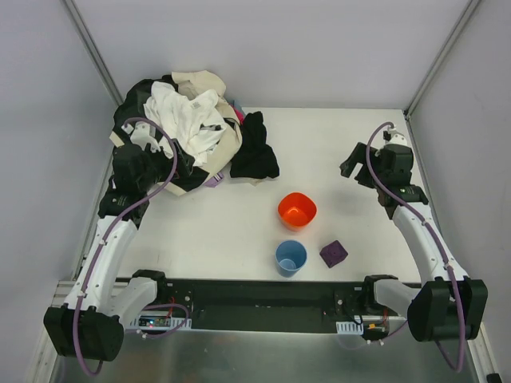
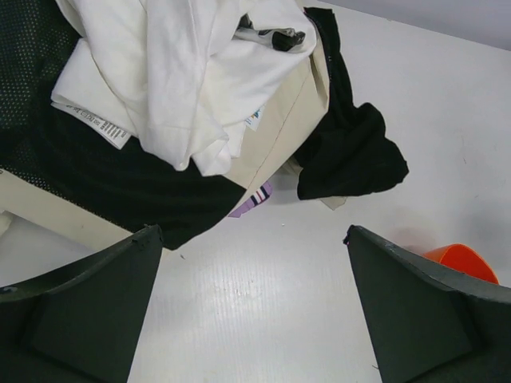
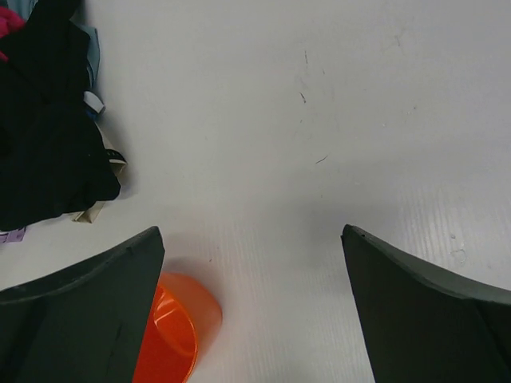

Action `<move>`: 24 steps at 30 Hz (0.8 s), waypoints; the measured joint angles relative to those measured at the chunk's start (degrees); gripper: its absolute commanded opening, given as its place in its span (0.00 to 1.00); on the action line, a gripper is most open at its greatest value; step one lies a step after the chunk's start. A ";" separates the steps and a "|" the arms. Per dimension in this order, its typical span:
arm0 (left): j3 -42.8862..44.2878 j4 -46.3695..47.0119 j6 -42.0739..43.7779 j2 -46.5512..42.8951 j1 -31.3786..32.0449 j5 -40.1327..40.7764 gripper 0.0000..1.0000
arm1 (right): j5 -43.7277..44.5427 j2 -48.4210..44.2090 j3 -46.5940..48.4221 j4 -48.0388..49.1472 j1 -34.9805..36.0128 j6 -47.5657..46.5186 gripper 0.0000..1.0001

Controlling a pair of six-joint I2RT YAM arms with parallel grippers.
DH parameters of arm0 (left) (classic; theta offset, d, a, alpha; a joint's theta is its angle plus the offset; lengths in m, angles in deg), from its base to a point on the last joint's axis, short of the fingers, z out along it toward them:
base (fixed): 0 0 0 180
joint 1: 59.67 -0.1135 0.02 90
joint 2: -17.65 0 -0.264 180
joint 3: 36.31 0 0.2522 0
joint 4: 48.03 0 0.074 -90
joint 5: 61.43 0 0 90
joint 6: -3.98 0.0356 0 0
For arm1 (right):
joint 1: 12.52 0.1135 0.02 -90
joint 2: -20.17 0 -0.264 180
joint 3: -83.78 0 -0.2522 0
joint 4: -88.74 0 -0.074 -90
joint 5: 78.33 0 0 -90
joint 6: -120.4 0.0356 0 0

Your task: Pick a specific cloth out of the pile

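Note:
The pile (image 1: 188, 128) of black, white and cream garments lies at the table's back left. Only a small striped corner of the lavender cloth (image 2: 254, 199) shows, poking out from under the pile's near edge; it also shows in the top view (image 1: 214, 180). The rest is hidden under the heap. My left gripper (image 2: 251, 233) is open and empty over bare table just short of that corner, at the pile's near left side (image 1: 153, 171). My right gripper (image 1: 358, 169) is open and empty over bare table at the right (image 3: 251, 231), far from the pile.
A black garment (image 1: 254, 152) lies apart at the pile's right edge. An orange bowl (image 1: 297, 210), a blue cup (image 1: 291, 257) and a small purple block (image 1: 333, 254) stand near the middle front. White walls enclose the table (image 1: 335, 144).

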 measured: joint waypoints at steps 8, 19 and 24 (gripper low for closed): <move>0.44 -0.61 0.09 1.68 -0.02 -1.73 0.99 | -1.40 -0.31 -0.33 -1.31 0.28 0.13 0.96; 9.46 -4.42 -2.14 19.96 1.92 -5.88 0.99 | -1.70 1.51 -0.33 -3.17 0.33 -0.15 0.96; 19.04 -8.96 -1.66 28.24 9.66 -1.29 0.99 | -2.60 1.81 -0.33 -3.30 0.33 -0.15 0.96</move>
